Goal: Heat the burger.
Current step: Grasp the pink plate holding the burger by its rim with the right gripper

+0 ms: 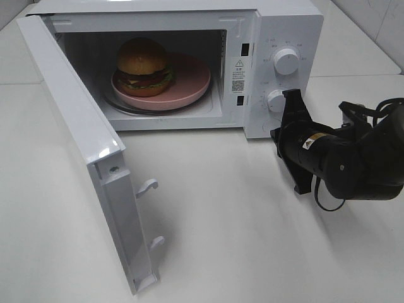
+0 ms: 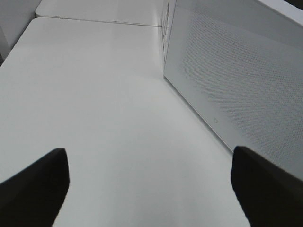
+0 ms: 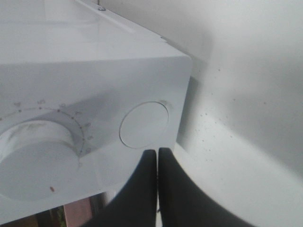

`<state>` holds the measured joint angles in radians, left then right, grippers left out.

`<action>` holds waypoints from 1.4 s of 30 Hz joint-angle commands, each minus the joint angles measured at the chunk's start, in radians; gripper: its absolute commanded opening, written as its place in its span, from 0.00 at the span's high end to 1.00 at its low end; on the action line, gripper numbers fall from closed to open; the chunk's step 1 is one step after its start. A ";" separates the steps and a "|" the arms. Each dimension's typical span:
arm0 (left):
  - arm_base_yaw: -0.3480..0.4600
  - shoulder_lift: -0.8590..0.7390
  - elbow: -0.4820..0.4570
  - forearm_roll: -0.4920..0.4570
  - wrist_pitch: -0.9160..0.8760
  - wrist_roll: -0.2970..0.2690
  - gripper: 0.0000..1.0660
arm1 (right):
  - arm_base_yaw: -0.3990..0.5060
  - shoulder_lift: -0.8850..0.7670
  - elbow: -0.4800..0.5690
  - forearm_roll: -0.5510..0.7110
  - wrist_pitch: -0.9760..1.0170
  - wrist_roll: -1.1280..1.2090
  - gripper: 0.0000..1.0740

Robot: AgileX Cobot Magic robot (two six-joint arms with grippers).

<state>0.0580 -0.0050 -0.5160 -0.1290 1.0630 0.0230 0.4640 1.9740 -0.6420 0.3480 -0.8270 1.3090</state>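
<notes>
We're looking down on a plain white table (image 1: pixel 240 227), and it reads to us as a robot lab bench dressed up as a kitchen corner. At twelve o'clock sits a white microwave (image 1: pixel 297 25) with its door (image 1: pixel 82 139) swung wide, and a burger (image 1: pixel 143 66) on a pink plate (image 1: pixel 192 85) inside. That's our kitchen touch. At three o'clock a black robot arm (image 1: pixel 353 164) with loose cables gives us the lab. Up at two o'clock we catch pale tiles (image 1: pixel 379 22).
</notes>
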 commanded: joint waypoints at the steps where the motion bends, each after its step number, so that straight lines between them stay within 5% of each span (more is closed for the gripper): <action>1: 0.000 -0.006 0.001 -0.005 0.006 0.001 0.21 | 0.003 -0.043 0.010 -0.038 0.049 -0.035 1.00; 28: 0.000 -0.006 0.001 -0.005 0.006 0.001 0.21 | 0.003 -0.420 -0.003 -0.077 0.749 -0.807 1.00; 42: 0.000 -0.006 0.001 -0.005 0.006 0.001 0.21 | 0.003 -0.464 -0.159 -0.079 1.234 -1.452 0.99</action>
<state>0.0580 -0.0050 -0.5160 -0.1290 1.0630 0.0230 0.4640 1.5180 -0.7810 0.2770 0.3590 -0.0590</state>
